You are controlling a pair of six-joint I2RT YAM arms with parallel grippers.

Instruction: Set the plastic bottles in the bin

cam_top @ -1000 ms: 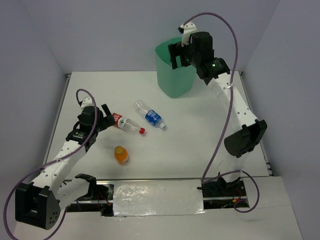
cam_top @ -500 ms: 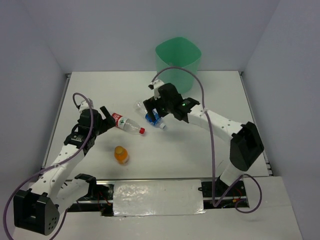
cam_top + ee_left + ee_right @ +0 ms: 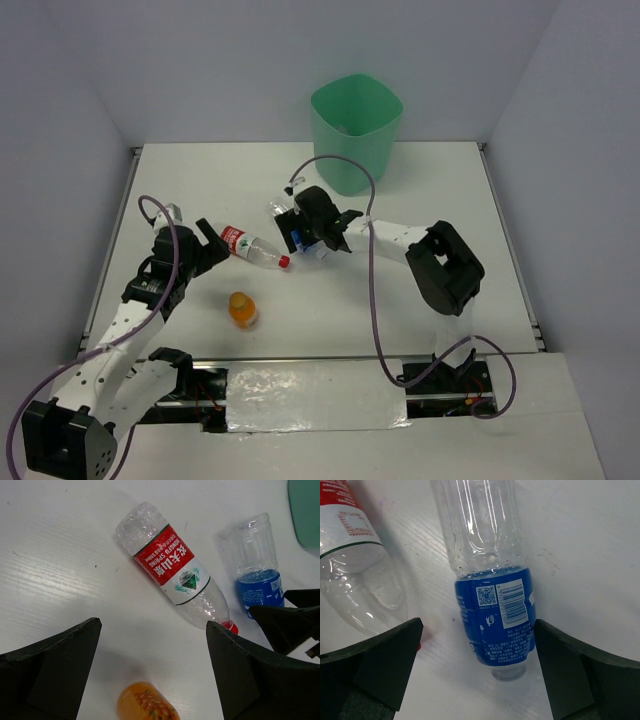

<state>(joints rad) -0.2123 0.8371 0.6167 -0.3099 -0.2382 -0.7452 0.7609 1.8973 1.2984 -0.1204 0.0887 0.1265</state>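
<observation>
The right gripper (image 3: 477,624) straddles the blue-label bottle (image 3: 490,575), red-label bottle (image 3: 355,575) just beside.

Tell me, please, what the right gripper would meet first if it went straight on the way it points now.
The blue-label bottle, lying on the table squarely between the open fingers of the right gripper in its wrist view. Nothing seems to stand in between, though depth is unclear.
</observation>
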